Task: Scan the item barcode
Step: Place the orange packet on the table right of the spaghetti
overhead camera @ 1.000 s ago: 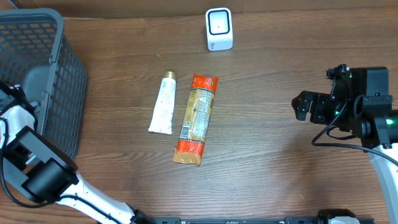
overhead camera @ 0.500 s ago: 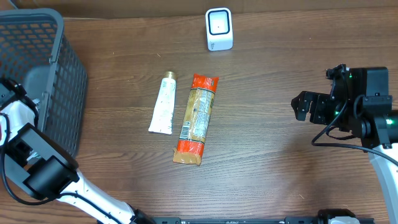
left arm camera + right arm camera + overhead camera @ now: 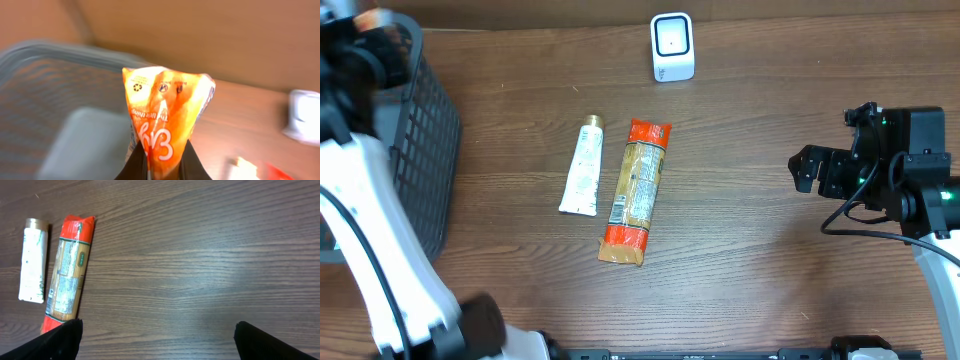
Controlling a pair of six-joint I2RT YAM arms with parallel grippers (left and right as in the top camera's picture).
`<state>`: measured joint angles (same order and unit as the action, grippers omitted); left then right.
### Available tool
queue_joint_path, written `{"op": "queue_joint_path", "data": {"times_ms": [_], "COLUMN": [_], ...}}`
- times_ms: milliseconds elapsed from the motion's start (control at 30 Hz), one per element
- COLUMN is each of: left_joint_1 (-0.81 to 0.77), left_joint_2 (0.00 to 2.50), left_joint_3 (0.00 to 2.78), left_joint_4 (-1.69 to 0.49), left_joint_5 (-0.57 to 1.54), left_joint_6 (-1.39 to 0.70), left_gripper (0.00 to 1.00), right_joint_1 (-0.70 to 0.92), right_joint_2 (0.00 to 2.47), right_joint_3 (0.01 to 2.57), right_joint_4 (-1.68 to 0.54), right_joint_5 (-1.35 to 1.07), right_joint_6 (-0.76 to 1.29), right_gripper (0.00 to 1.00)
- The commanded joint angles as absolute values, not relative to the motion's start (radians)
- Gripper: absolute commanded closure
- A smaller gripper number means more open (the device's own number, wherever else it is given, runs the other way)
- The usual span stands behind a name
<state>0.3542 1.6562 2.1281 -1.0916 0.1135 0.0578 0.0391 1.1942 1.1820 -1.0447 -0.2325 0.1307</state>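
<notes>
The left arm [image 3: 365, 210] rises along the table's 9 o'clock edge, blurred in the overhead view, with its wrist over the basket [image 3: 425, 120] at 10 o'clock. The left gripper [image 3: 160, 162] pinches the narrow end of 1 orange packet [image 3: 165, 107], whose wide end points away from the fingers. The right gripper [image 3: 807, 170] sits at 3 o'clock, fingers spread, holding nothing. The scanner [image 3: 672, 46] stands at 12 o'clock. 1 tube [image 3: 583, 166] and 1 long pack [image 3: 637, 190] lie side by side at centre, not touching. Open table [image 3: 740, 270] separates them from the right gripper.
</notes>
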Motion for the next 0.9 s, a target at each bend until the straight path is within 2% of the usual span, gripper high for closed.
{"op": "queue_joint_path", "data": {"times_ms": [0,167,367,600,633,733,800,833,867], "left_joint_1": [0.177,-0.120,-0.368,-0.492,-0.495,-0.498,-0.498,-0.497,-0.496], "left_joint_2": [1.728,1.810,1.958,2.098,2.109,2.127,2.127,2.126,2.125], "left_joint_3": [2.065,1.863,1.721,1.715,1.715,1.715,1.715,1.718,1.729], "left_joint_4": [-1.175,-1.133,-1.034,-0.989,-0.986,-0.992,-0.994,-0.993,-0.996], "left_joint_5": [0.184,0.184,0.141,0.121,0.123,0.124,0.123,0.124,0.124], "left_joint_6": [0.037,-0.052,-0.115,-0.182,-0.182,-0.183,-0.180,-0.180,-0.180], "left_gripper": [0.96,0.96,0.96,0.96,0.92,0.49,0.07,0.00,0.00], "right_joint_1": [0.038,0.038,0.038,0.038,0.038,0.038,0.038,0.038,0.038], "right_joint_2": [1.192,1.192,1.192,1.192,1.192,1.192,1.192,1.192,1.192], "right_joint_3": [1.198,1.198,1.198,1.198,1.198,1.198,1.198,1.198,1.198], "right_joint_4": [-1.034,-1.034,-1.035,-1.047,-1.047,-1.047,-1.047,-1.046,-1.045], "right_joint_5": [-0.241,-0.237,-0.238,-0.237,-0.237,-0.237,-0.237,-0.237,-0.237], "right_joint_6": [0.133,0.128,0.130,0.130,0.129,0.129,0.129,0.129,0.129], "right_gripper": [0.00,0.00,0.00,0.00,0.00,0.00,0.00,0.00,0.00]}}
